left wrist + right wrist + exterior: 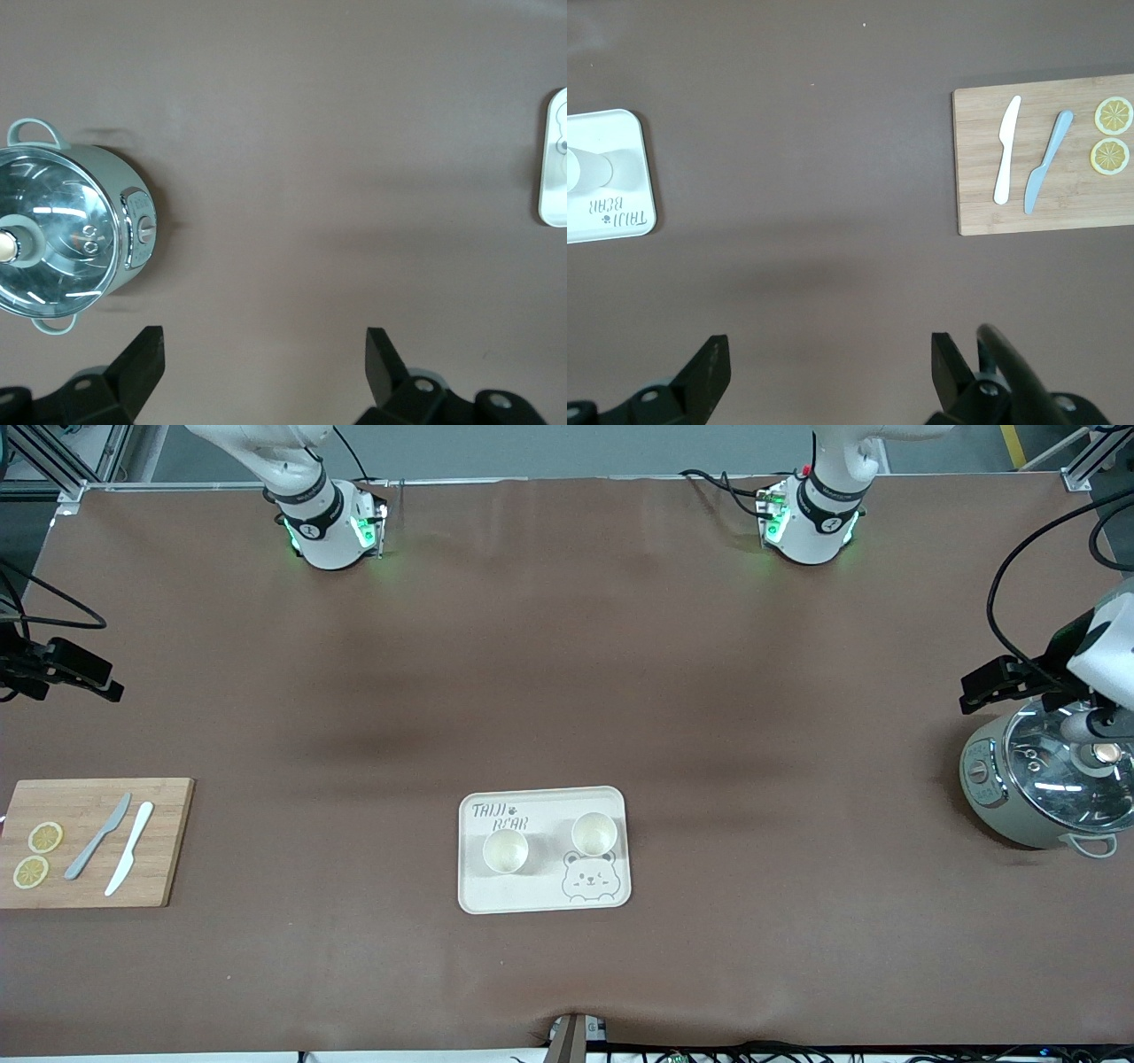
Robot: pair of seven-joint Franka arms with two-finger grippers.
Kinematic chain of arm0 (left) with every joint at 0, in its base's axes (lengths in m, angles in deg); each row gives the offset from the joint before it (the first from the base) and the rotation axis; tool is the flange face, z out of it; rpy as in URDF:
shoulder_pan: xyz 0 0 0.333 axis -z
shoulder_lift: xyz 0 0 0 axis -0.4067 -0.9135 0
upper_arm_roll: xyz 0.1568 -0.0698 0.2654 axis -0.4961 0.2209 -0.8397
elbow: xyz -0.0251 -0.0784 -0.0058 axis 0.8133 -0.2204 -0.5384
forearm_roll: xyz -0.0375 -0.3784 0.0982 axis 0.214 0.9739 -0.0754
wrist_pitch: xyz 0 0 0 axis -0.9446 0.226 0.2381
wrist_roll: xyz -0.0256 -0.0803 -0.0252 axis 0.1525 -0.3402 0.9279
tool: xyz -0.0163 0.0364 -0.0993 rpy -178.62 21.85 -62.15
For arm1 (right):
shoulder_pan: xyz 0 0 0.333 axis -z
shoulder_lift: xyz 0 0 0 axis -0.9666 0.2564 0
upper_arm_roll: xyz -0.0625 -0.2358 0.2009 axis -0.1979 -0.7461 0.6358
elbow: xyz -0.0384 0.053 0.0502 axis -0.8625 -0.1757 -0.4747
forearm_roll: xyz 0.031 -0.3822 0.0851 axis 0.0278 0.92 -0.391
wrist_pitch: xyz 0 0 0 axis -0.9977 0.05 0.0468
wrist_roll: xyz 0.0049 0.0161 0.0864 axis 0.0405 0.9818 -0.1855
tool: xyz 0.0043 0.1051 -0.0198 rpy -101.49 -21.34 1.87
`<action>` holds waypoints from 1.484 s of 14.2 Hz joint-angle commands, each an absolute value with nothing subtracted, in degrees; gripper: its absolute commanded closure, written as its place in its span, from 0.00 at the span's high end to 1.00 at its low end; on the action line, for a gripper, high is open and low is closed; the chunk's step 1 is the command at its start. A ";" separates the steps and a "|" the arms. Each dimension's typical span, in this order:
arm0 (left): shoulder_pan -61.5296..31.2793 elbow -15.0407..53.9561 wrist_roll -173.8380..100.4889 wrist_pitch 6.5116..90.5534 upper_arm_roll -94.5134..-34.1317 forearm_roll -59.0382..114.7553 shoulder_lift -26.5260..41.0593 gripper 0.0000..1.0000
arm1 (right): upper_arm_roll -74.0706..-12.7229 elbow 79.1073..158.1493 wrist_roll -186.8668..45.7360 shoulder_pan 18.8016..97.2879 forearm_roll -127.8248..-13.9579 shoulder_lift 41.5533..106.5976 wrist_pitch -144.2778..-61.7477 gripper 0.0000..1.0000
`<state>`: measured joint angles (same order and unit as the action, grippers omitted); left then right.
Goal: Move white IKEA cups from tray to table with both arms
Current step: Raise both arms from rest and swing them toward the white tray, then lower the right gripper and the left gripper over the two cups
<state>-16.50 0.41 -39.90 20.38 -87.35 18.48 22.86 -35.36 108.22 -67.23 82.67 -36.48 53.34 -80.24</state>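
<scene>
Right wrist view, tray (620,133) cut off, one cup (589,170) half-seen

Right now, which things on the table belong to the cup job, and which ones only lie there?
For the job:
- two white cups, upright on the bear tray
- left hand, open
- right hand, open

Only lying there:
- cutting board with two knives, two lemon slices
- lidded pot
</scene>
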 commanded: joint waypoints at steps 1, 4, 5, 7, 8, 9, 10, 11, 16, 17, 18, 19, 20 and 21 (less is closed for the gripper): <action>-16.09 0.17 -40.85 19.70 -87.13 18.51 20.86 1.00 | -35.40 107.67 -67.91 82.53 -36.15 53.42 -79.68 1.00; -15.91 -0.01 -40.14 21.18 -87.04 21.57 18.48 1.00 | -35.31 107.32 -67.65 82.18 -36.07 53.34 -80.82 1.00; -15.91 -0.01 -40.05 21.89 -87.04 22.81 17.95 1.00 | -35.31 107.15 -67.56 82.09 -36.42 53.34 -80.99 1.00; -15.74 -0.10 -38.39 23.29 -87.04 23.17 16.63 1.00 | -35.22 106.53 -67.99 81.91 -36.59 53.42 -81.00 1.00; -15.30 -0.01 -36.64 24.61 -86.87 23.26 15.85 1.00 | -35.14 105.83 -67.65 81.65 -37.03 53.51 -81.08 1.00; -14.08 -0.10 -34.79 25.67 -86.87 23.26 14.71 1.00 | -35.14 105.65 -67.03 79.91 -37.12 53.60 -81.61 1.00; -12.94 -0.10 -32.60 27.16 -86.87 23.26 13.74 1.00 | -35.22 105.65 -66.85 78.24 -36.86 53.60 -82.13 1.00; -11.79 -0.10 -29.88 28.74 -86.87 23.26 12.68 1.00 | -35.22 105.48 -66.33 77.09 -36.95 54.03 -83.10 1.00; -6.69 -0.45 -18.19 34.80 -86.87 24.40 7.32 1.00 | -35.22 104.33 -59.50 73.22 -43.62 61.06 -88.54 1.00; -5.81 -0.36 -16.16 36.73 -86.87 24.40 6.44 1.00 | -35.22 104.33 -57.56 71.21 -43.28 62.55 -90.99 1.00; -4.94 -0.45 -13.53 38.58 -86.87 24.40 5.48 1.00 | -35.31 104.42 -56.49 69.36 -43.01 64.04 -93.02 1.00; -3.80 -0.54 -10.90 40.60 -86.87 24.58 4.42 1.00 | -35.31 104.42 -54.74 68.30 -43.10 65.62 -94.95 1.00; -2.83 -0.54 -8.00 42.88 -86.95 24.58 3.28 1.00 | -35.31 104.42 -52.81 67.50 -42.92 67.21 -96.88 1.00; -1.77 -0.71 -5.10 45.25 -86.95 24.41 2.22 1.00 | -35.31 104.42 -51.05 66.28 -42.92 68.79 -98.73 1.00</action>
